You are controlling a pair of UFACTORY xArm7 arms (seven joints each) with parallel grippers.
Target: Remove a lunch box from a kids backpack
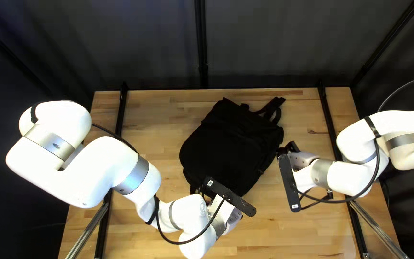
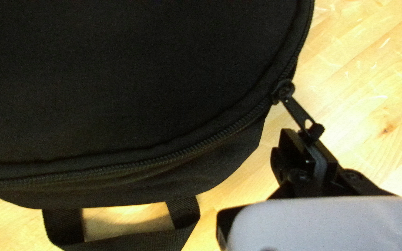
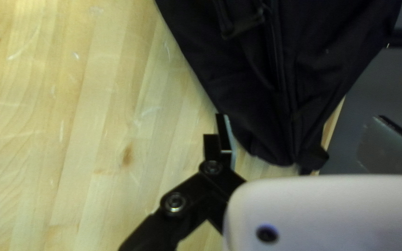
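Only the left wrist view shows our left gripper point(image 1: 218, 206) clamped on the zipper pull point(image 2: 298, 111); our right gripper point(image 1: 286, 148) stands spread beside the backpack point(image 1: 231, 139) (above the table point(image 1: 293, 235), the top left view tells us).

backpack point(image 1: 231, 144): solid black
zipper pull point(image 2: 297, 111): black too
table point(image 1: 288, 230): pale tan wood, striped grain (few darker brown spots)
arms point(image 1: 89, 165): white, silver-grey bands point(image 1: 132, 177)
cables point(image 1: 168, 240): black
curtain point(image 1: 274, 43): dark grey
rails point(image 1: 329, 121): black

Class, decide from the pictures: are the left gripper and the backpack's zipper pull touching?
Touching. The left wrist view shows it: the left gripper is closed on the outer end of the zipper pull.
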